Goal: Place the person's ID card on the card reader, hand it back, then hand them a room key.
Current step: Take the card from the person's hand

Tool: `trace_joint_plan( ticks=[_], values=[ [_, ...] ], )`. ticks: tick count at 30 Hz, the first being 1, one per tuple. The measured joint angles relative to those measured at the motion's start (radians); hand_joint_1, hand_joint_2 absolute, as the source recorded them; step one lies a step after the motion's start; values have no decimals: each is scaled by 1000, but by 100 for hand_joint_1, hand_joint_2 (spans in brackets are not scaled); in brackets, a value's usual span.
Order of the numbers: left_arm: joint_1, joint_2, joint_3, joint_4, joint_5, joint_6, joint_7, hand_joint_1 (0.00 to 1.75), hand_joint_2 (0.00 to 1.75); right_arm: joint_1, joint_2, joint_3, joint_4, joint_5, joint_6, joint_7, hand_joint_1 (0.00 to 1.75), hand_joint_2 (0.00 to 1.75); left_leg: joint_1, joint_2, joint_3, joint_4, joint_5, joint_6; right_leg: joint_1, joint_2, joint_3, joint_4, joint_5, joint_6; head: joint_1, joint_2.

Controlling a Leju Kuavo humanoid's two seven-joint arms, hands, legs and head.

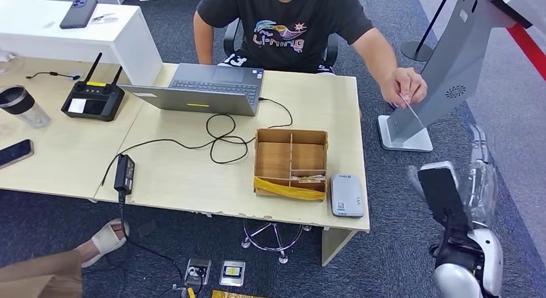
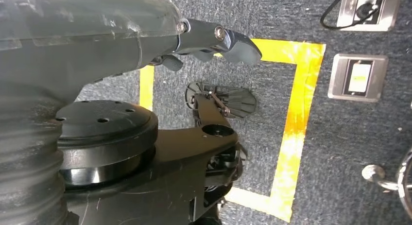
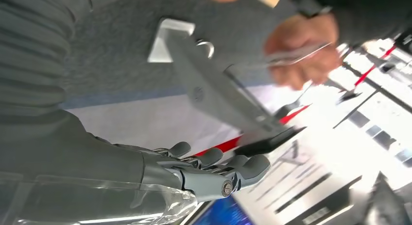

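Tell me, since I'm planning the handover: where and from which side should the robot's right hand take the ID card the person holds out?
Probably by the free lower end of the ID card, which slants down and away from the person's hand pinching its upper end. The right hand sits below it, so coming up from underneath, fingers closing on the card's flat faces, looks best. The card is blurred, so its edges are uncertain.

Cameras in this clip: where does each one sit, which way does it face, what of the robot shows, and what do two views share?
Head view: high on the robot, facing forward and down at the desk, card reader and seated person; right hand raised.
Left wrist view: behind the hanging left hand, facing the carpet and yellow tape.
Right wrist view: behind the right hand, facing the grey stand.
Shared: head and right wrist views both show the person's hand holding a card by the stand.
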Motion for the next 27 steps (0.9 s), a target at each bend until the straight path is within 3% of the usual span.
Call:
trace_joint_plan(
  ticks=[12, 19, 22, 27],
  values=[
    [-26, -4, -59, 1, -34, -3, 47, 0, 175, -249, 108, 211, 231, -21, 72, -86, 0, 175, 0, -1, -1, 0, 1, 0, 0, -1, 0, 0, 0, 0, 0, 0],
    [-26, -3, -74, 1, -42, -5, 54, 0, 175, -316, 157, 267, 360, -30, 67, -83, 4, 175, 0, -2, -1, 0, 1, 0, 0, -2, 0, 0, 0, 0, 0, 0],
    [-26, -3, -83, 2, -50, -10, 58, 0, 175, -320, 164, 279, 395, -34, 52, -71, 18, 175, 0, -3, -1, 0, 1, 0, 0, -2, 0, 0, 0, 0, 0, 0],
    [-27, -1, -92, 2, -55, -13, 58, 0, 175, -321, 165, 292, 431, -38, 33, -59, 66, 175, 0, -3, -1, 0, 1, 0, 0, -2, -1, 0, 0, 0, 0, 0]
  ],
)
